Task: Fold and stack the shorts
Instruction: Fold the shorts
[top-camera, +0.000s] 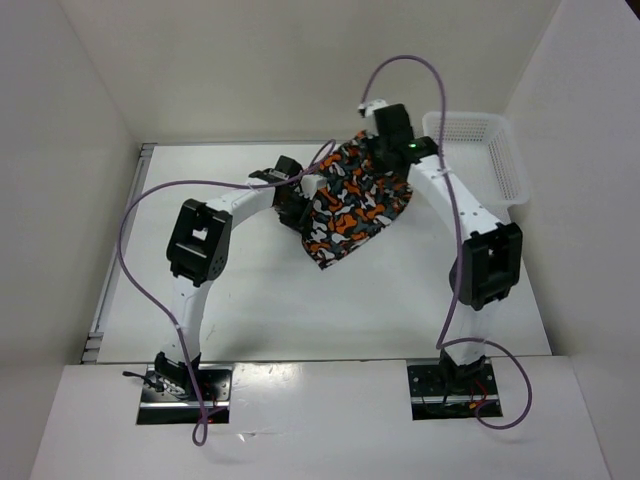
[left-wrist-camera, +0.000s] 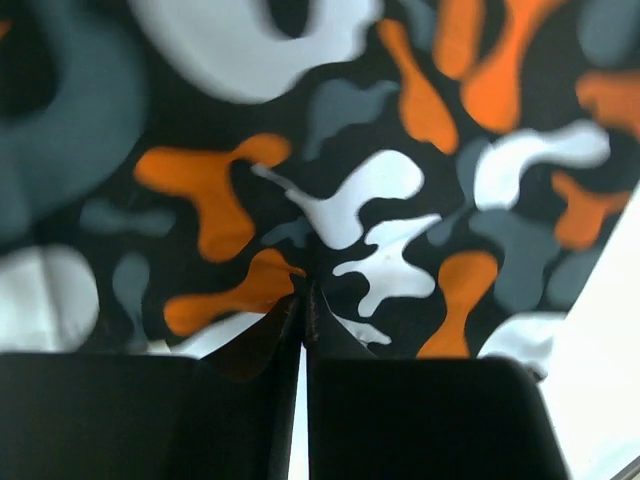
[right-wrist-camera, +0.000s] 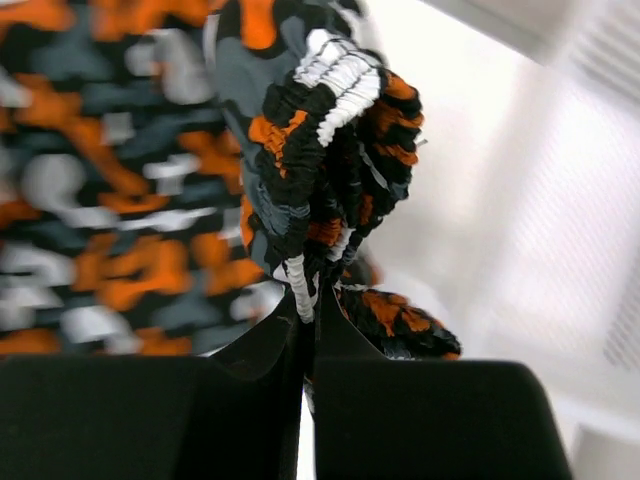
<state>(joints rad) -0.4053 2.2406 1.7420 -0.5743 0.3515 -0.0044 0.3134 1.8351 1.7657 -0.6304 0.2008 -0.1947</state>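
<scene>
White table (top-camera: 300, 320) sat inside a plain white enclosure — back wall (top-camera: 280, 60), left wall (top-camera: 50, 180) and right wall (top-camera: 600, 120) all bare. Grey metal rail (top-camera: 108, 270) ran along the table's left edge. White ledge (top-camera: 320, 420) spanned the near side. Light was even and diffuse — shadows soft.

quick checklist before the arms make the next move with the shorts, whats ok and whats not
1. left jaws shut on the shorts: ok
2. right jaws shut on the bunched waistband: ok
3. cloth spread flat between the two grips: not ok, it sags to a point
4. lowest tip clear of the table: cannot tell
5. basket apart from the shorts: ok
</scene>
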